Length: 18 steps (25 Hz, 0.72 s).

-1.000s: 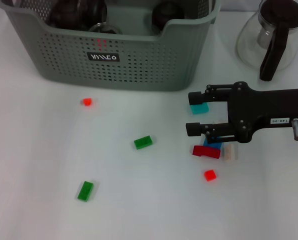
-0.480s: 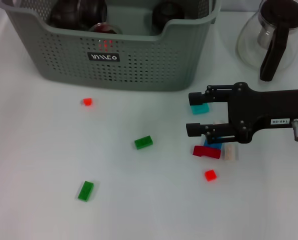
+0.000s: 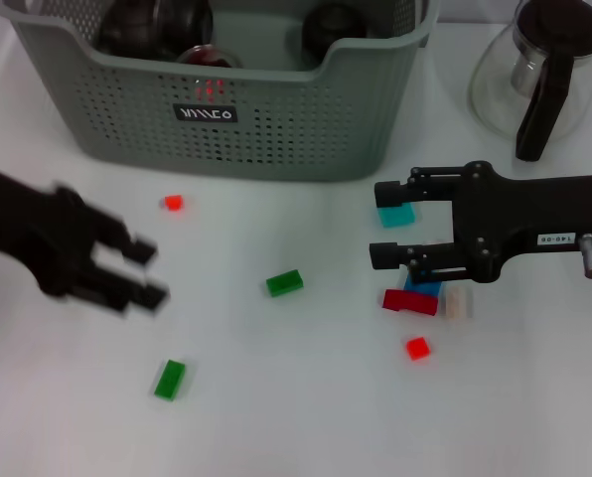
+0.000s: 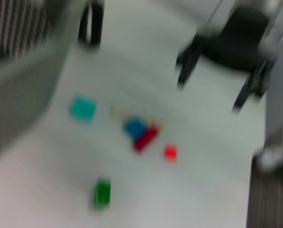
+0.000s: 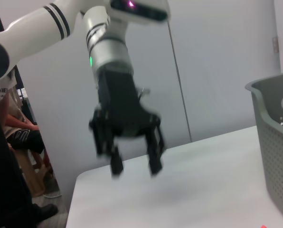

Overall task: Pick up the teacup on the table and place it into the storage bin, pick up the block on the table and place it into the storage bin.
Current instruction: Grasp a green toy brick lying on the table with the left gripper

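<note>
Head view first: storage bin [image 3: 226, 89] at the far edge of the worktop [image 3: 296, 417], already holding dark round shapes, probably teacups, can't say for sure. Glass teapot [image 3: 539, 75] at the far right corner. Blocks all over the middle: green block [image 3: 284, 283] near centre, another green block [image 3: 170, 380] toward the near edge, small red block [image 3: 173, 203] just in front of the bin, teal block [image 3: 396, 215], dark red block [image 3: 410, 301] touching a blue one, small red one [image 3: 417, 348] nearer. Right gripper [image 3: 383, 224] over the right-side cluster, jaws open, holding nothing. Left gripper [image 3: 147, 273] smeared at the left edge, jaws look open and empty.

Left wrist view: heavy blur, but same blocks on the worktop with the right gripper beyond.

Right wrist view: left gripper [image 5: 134, 166] hanging above the worktop, jaws spread, bin wall at one side.

Possible trouble: clustered red, blue and cream blocks touching, so closing jaws could shove neighbours or grab two; left arm moving fast could overshoot that small block.

Writing: black label [image 3: 205, 114] on the bin with white letters, not legible; white sticker on the right gripper looks like "140-06" upside down.
</note>
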Each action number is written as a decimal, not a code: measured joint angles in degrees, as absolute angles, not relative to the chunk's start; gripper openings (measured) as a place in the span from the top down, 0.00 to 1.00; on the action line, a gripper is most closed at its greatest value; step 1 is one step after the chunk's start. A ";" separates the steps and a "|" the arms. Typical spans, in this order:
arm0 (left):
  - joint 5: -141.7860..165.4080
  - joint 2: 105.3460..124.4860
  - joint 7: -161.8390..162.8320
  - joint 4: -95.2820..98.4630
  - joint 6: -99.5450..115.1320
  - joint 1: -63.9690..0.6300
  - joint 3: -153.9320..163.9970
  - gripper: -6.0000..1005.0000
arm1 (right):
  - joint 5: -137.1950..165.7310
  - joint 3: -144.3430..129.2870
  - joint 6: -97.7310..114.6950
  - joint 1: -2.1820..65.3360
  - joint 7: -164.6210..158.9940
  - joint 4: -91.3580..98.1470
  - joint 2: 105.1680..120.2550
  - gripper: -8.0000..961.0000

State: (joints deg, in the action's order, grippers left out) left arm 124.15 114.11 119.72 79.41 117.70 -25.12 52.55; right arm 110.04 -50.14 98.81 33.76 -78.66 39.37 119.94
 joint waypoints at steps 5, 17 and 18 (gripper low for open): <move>141.28 119.63 126.55 86.74 117.46 -27.59 62.66 0.42 | 110.04 -49.93 98.79 33.89 -78.66 39.49 119.89 0.21; 159.02 124.12 151.73 80.99 111.28 -35.92 75.40 0.42 | 110.04 -49.99 97.82 33.95 -78.64 39.38 119.88 0.21; 159.02 124.12 151.73 80.99 111.28 -35.92 75.40 0.42 | 110.04 -49.99 97.82 33.95 -78.64 39.38 119.88 0.21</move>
State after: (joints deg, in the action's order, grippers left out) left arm 159.02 124.12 151.73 80.99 111.28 -35.92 75.40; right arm 110.04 -49.99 97.82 33.95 -78.64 39.38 119.88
